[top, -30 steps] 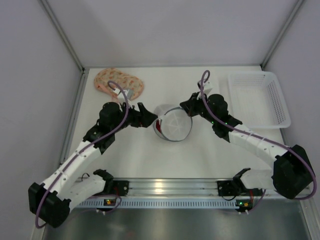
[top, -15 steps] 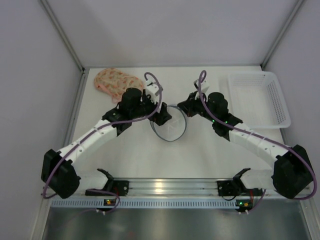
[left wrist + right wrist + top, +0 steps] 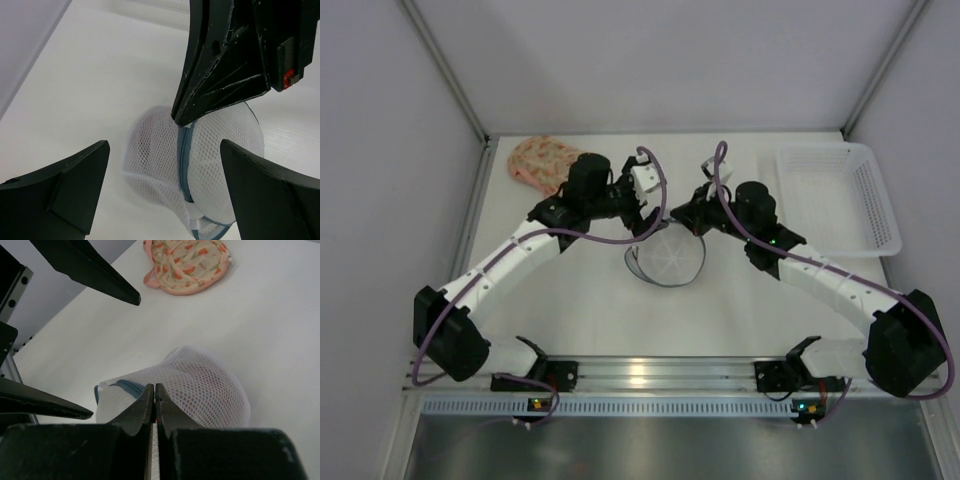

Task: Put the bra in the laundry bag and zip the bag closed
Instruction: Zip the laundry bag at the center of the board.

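- Swung in from the near-left flank of the laundry bag (image 3: pixel 670 258), the left gripper (image 3: pixel 164 146) now hangs over the bag's far-left side. Its arm now crosses just beside the bra (image 3: pixel 538 162).
- That bra has not shifted. It lies on the tabletop (image 3: pixel 600 310) at the far left, well apart from the bag and entirely outside it.
- Over the same second the left fingers (image 3: pixel 65 185) have spread from part-open to fully released. They grasp nothing, and in the left wrist view the bag sits in the gap between them, untouched.
- The bag has barely moved from over the middle of the tabletop. It hangs from the right gripper as a white mesh dome, with its blue zipper band running down the side that faces the left wrist camera. Whether its mouth gapes wide enough to take the bra is not visible from here.
- On the bag's far-right side, the right gripper (image 3: pixel 154 387) has kept its place. Its fingers are clenched together with their tip on the blue band, apparently pinching the rim and holding the bag up.
- At the far right, the white basket (image 3: pixel 835 200) plays no part.
- My reading is that the bagging step has not started. With the left fingers free and the right ones steadying the bag, the likely next move is back left to fetch the bra. The zip comes only after that.
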Robot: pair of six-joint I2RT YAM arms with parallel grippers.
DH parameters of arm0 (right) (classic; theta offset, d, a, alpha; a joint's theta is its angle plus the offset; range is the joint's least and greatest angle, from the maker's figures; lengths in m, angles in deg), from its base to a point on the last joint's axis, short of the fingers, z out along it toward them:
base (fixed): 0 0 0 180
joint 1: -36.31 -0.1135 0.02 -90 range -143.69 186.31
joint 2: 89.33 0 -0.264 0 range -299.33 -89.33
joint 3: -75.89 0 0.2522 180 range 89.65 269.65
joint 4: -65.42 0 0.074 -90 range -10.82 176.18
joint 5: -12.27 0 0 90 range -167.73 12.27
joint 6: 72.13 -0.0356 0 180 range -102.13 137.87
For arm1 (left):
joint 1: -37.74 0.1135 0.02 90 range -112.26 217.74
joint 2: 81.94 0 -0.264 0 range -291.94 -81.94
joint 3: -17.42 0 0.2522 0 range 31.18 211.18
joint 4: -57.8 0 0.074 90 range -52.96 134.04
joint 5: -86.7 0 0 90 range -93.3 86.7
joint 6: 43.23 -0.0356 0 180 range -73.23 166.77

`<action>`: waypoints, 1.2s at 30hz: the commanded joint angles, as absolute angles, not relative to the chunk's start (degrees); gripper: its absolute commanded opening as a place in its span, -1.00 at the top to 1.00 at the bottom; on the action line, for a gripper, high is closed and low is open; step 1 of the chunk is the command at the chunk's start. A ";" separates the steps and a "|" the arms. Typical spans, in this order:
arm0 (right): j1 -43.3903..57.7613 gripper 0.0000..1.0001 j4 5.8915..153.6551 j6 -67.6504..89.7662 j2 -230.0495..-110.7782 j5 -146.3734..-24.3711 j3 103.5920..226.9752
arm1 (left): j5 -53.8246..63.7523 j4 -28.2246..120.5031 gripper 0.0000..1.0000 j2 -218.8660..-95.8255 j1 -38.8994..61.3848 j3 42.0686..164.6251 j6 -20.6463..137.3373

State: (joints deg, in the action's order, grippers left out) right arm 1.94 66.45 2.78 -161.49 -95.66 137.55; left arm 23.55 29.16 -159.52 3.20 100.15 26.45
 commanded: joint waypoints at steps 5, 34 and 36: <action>2.03 1.00 65.82 3.19 -161.05 -97.59 142.21 | 29.31 25.40 -0.91 -165.43 3.20 101.75 21.80; 7.13 1.00 70.57 -1.73 -155.69 -84.32 139.75 | 14.82 53.80 -0.40 -134.85 4.52 70.02 55.82; 7.13 1.00 70.39 -1.20 -155.95 -85.46 139.84 | 13.58 52.22 -0.96 -135.02 4.61 72.99 54.77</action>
